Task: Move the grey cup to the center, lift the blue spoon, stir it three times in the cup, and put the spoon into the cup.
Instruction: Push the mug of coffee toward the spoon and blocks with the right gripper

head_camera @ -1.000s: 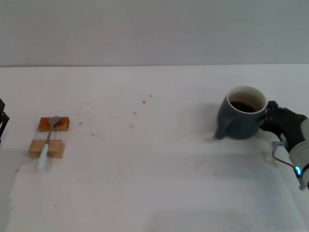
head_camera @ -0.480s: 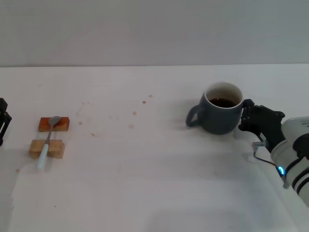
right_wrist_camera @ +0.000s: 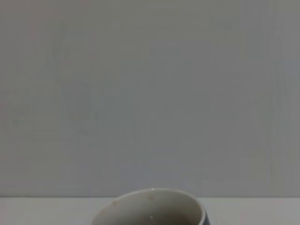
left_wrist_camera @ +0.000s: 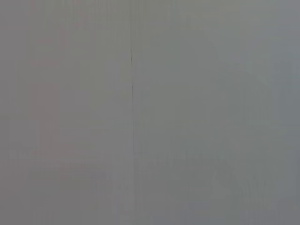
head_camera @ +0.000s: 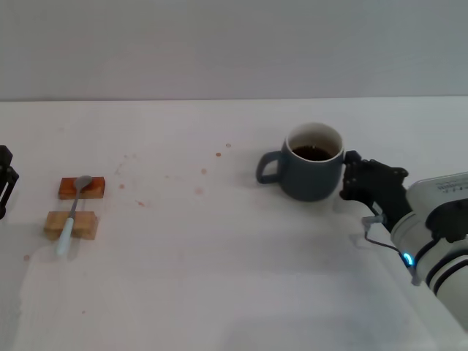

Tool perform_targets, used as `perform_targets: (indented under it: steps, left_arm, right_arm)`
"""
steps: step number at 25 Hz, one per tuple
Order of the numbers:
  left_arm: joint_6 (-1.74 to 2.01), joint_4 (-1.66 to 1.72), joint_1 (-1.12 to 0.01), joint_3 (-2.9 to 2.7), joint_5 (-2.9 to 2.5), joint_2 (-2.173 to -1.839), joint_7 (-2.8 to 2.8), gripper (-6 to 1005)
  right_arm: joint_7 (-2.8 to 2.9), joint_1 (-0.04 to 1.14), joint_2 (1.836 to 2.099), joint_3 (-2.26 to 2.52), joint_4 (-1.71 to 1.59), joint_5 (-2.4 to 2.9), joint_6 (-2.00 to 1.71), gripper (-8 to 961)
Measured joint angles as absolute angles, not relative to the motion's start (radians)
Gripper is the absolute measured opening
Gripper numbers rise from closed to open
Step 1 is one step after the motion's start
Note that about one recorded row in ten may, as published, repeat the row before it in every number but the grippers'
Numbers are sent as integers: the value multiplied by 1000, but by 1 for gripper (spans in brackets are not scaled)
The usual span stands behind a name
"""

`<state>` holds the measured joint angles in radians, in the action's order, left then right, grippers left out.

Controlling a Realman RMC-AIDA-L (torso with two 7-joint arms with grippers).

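Observation:
The grey cup (head_camera: pixel 311 164), a dark blue-grey mug holding brown liquid, stands right of the table's middle with its handle pointing left. My right gripper (head_camera: pixel 355 183) is against the cup's right wall and pushes it, shut and empty. The right wrist view shows only the cup's cream rim (right_wrist_camera: pixel 150 208) at its lower edge. Far to the left, the blue spoon (head_camera: pixel 73 212) rests across two small wooden blocks, its metal bowl on the far reddish block (head_camera: pixel 91 188). My left gripper (head_camera: pixel 4 179) is parked at the left edge, mostly cut off.
The nearer wooden block (head_camera: pixel 84 225) is light tan. The white table (head_camera: pixel 219 278) has faint brown stains around its far middle. A plain grey wall stands behind, and it fills the left wrist view.
The right gripper has pushed the cup leftward and slightly farther back, toward the table's middle. The cup's handle has swung from front-left to straight left. Spoon and left arm are unmoved.

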<state>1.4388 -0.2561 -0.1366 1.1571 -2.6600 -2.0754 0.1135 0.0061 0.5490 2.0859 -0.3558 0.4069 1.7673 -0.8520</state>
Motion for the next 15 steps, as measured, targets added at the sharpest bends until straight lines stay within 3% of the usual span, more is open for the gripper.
perform_targets:
  steps: [15]
  left_arm:
    - [1439, -258, -137, 1157, -2660, -2075, 113, 799]
  right_arm:
    - [8, 569, 2088, -366, 452, 1843, -813, -1]
